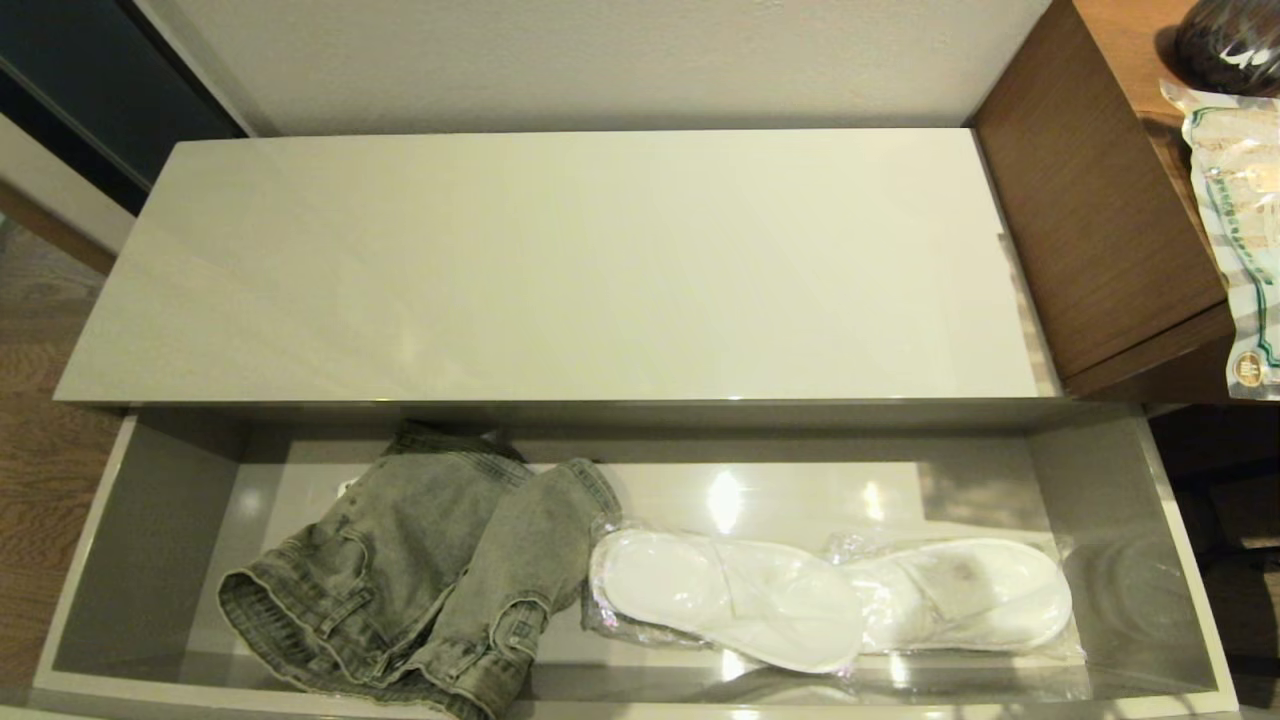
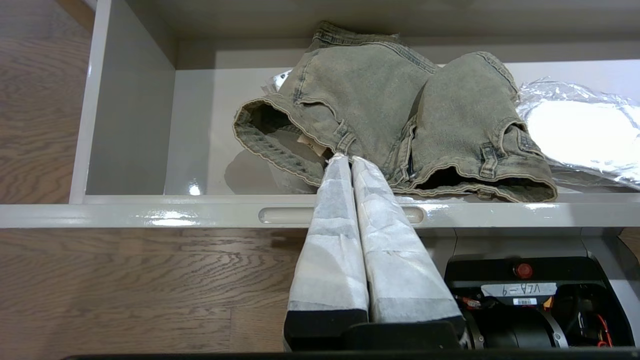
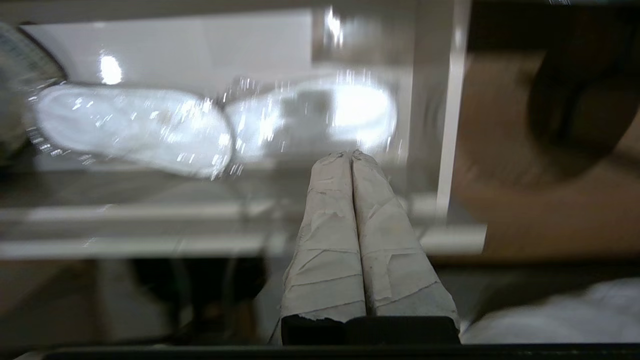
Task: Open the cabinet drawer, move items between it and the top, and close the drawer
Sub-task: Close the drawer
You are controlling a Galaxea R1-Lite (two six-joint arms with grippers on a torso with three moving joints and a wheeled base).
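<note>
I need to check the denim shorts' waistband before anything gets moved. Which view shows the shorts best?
The left wrist view: the denim shorts fill it, waistband and belt loops facing the camera. The head view shows them whole but smaller in the drawer. The right wrist view catches only a blurred edge.

the head view looks steeply down on the top [image 1: 560, 265] and the open cabinet drawer [image 1: 1120, 560]. both wrist views sit above the drawer front, looking down; all three share the drawer interior with the bagged slippers [image 1: 830, 600].

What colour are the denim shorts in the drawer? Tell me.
Faded grey-green denim shorts, best seen in the left wrist view.
</note>
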